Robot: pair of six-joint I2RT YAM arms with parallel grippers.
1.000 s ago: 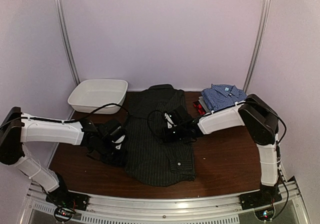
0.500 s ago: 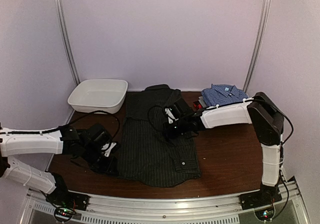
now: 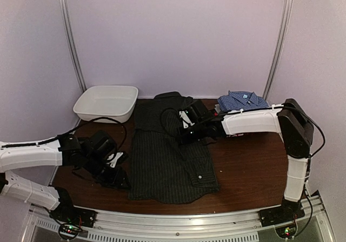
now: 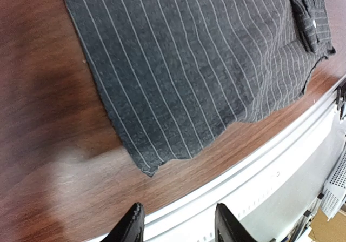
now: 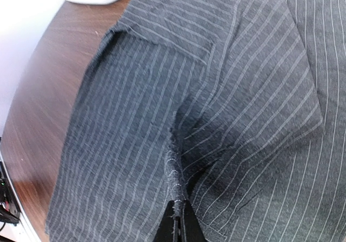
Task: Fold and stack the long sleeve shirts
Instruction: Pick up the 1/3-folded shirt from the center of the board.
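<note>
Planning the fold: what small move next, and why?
Probably advance the left tool onto the near corner of the pinstriped shirt and grip it: the tool is open just off that corner, while the right tool pinches a ridge of cloth higher up.

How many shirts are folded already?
The blue checked shirt sits folded at the back right. The right gripper pinches the black pinstriped shirt, spread on the table; the left gripper is open beside its hem. That shirt needs folding and stacking.

Spread shirt lies between tub and folded shirts.
</note>
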